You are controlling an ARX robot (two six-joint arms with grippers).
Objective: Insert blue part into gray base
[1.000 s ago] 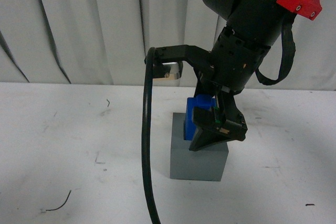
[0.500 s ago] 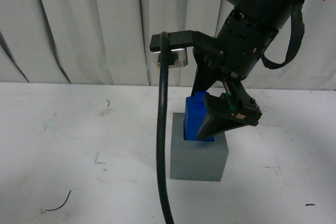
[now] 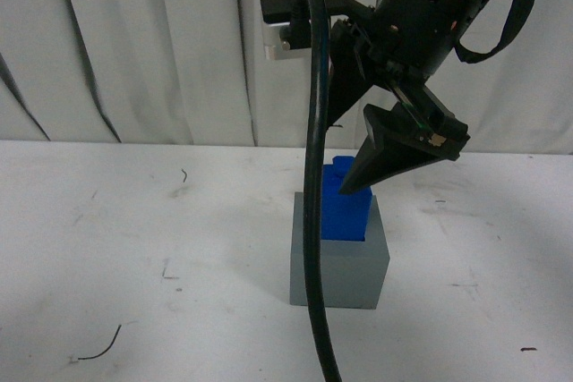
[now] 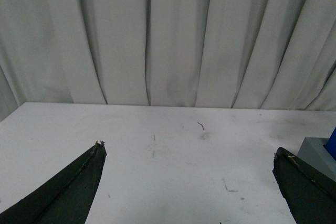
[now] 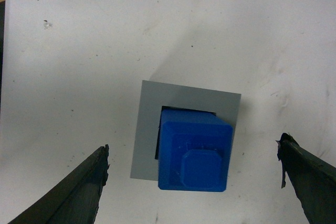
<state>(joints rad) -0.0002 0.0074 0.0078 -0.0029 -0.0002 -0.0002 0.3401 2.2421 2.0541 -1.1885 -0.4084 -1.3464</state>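
Blue against gray: the blue part (image 3: 347,203) stands upright in the recess of the gray base (image 3: 339,270), its lower end sunk below the cube's top face and its knobbed top rising clear above it. We see the base sitting on the white counter (image 3: 134,248), near the middle, in front of a pale curtain (image 3: 134,42).

Our right gripper (image 3: 407,136) hangs above the part and to its right, fingers spread and holding nothing; the black finger (image 3: 403,145) in the front view ends just beside the part's upper corner, and we cannot tell whether it touches. From the right wrist camera we look straight down on the part (image 5: 194,150) and the base (image 5: 149,129), with the two finger tips (image 5: 79,192) wide apart on either side and well clear of both.

Our left gripper (image 4: 189,182) is likewise released, its fingers (image 4: 68,192) parted over bare counter, with the base's corner (image 4: 315,153) at the frame's edge. A black cable (image 3: 313,221) crosses in front of the base.
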